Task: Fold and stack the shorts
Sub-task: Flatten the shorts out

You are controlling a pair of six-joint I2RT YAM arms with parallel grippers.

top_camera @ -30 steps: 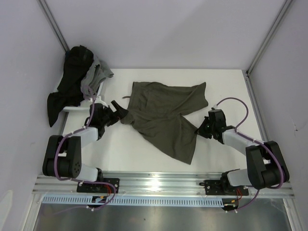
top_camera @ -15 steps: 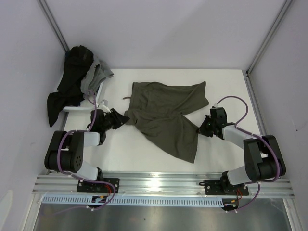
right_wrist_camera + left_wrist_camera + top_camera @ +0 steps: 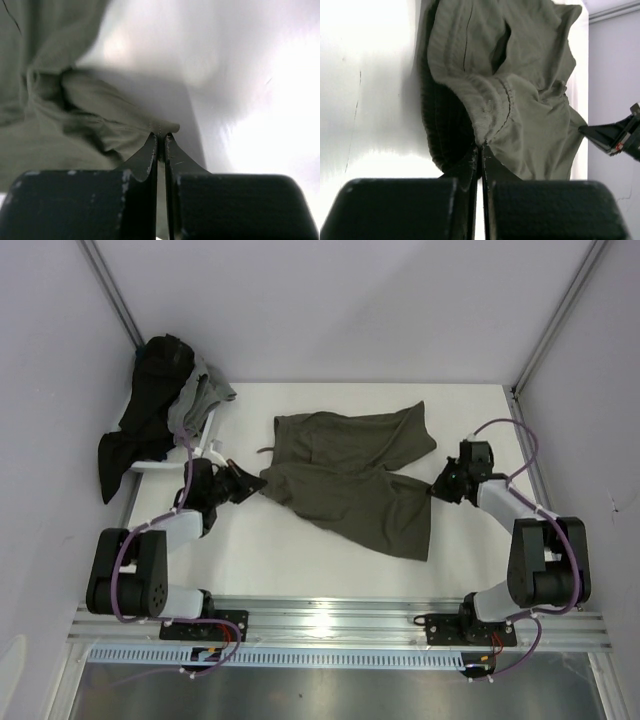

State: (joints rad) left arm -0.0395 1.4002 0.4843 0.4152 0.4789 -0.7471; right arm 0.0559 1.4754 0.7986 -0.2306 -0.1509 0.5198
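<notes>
White walls close in a white surface [image 3: 300, 560] where the shorts [image 3: 350, 475] lie stretched between both arms. The left gripper [image 3: 248, 483] is pressed together on the ribbed waistband edge, and the right gripper [image 3: 440, 487] pinches a leg hem on the opposite side. Over the last second the right gripper has drawn outward, away from the left. The cloth between them has widened, and the trailing leg has swung along after it. I judge this to be spreading the garment flat before a first fold, which has not begun. Beyond the left gripper, toward the wall, a dark clothes pile [image 3: 155, 410] sits. No brand, label or writing is legible anywhere.
</notes>
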